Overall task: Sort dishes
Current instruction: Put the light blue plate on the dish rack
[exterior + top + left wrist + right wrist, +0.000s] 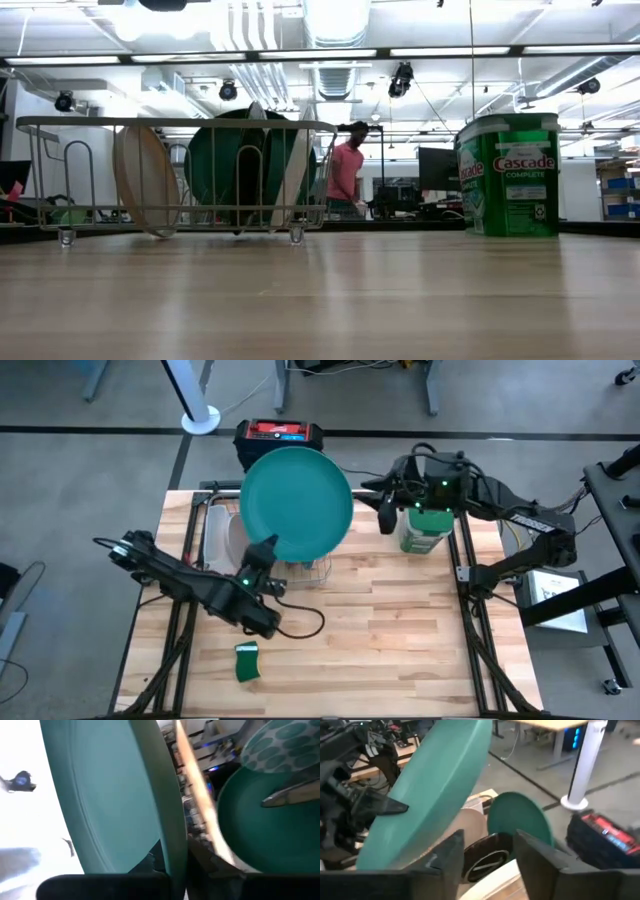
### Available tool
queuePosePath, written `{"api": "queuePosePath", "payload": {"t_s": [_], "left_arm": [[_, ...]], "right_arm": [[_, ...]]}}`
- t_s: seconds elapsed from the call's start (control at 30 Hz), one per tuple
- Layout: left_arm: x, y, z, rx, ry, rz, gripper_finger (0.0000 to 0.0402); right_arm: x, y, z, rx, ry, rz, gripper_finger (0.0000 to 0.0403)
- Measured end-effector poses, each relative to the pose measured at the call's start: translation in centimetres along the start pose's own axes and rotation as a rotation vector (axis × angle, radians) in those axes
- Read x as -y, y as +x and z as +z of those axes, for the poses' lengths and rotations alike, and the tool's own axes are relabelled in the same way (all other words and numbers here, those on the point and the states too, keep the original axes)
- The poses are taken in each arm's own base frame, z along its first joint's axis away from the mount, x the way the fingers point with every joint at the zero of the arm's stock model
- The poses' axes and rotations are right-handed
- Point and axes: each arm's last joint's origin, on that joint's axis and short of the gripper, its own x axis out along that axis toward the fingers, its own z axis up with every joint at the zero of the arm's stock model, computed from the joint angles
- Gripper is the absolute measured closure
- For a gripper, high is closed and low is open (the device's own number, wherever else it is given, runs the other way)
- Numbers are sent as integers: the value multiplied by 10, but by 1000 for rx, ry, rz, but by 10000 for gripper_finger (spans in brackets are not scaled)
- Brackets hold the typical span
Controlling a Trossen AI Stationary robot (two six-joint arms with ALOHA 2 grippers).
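Note:
My left gripper (263, 552) is shut on the teal plate (297, 503), which is raised high over the wire dish rack (318, 570). The right wrist view shows the teal plate (435, 790) tilted above the rack. In the rack (180, 210) a whitish plate (145, 180), a dark green plate (235, 170) and another pale plate (295, 180) stand on edge. A patterned glassy plate (285, 745) shows beyond the dark green plate (270, 835). My right gripper (384, 510) hangs open at the far right, beside the green canister (430, 530). My left gripper pinches the teal plate at its rim (172, 852), one finger on each face; a finger (385, 805) lies against the plate's underside. It comes at the rim (272, 545) from the table's near left side. The plate is lifted clear of the rack, tilted.
The Cascade canister (508, 175) stands at the far right of the table. A small green sponge (247, 662) lies near the near edge. A red-and-black box (279, 432) sits on the floor beyond the far edge. A person in a pink shirt (345, 170) stands in the room behind.

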Motion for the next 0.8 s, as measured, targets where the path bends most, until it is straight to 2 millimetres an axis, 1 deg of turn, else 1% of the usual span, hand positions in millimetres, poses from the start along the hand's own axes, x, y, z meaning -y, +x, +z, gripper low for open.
{"api": "queuePosePath", "payload": {"t_s": [0.13,0.2,0.27,0.33,0.43,0.5,0.57,0.63,0.67,0.8], "left_arm": [[6,0,10,-14,41,40,389],[8,0,13,-14,41,39,389],[9,0,14,-12,30,38,389],[9,0,13,-10,16,31,389],[8,0,10,-6,-12,16,389],[8,0,8,4,-34,-20,389],[9,1,7,4,-46,-38,389],[10,1,9,3,-41,-38,389],[10,2,10,1,-36,-34,389],[12,2,13,-2,-26,-29,388]], "right_arm": [[0,1,-2,-20,17,3,163],[0,1,-3,-38,40,18,143],[0,-3,-4,-56,61,34,127],[1,-11,-5,-71,66,41,116],[3,-31,-5,-82,70,42,105],[4,-45,-2,-52,84,46,101],[3,-53,0,-22,100,51,98],[3,-52,2,-12,114,54,96],[3,-49,1,-22,116,51,95],[1,-26,-3,-59,119,50,97]]}}
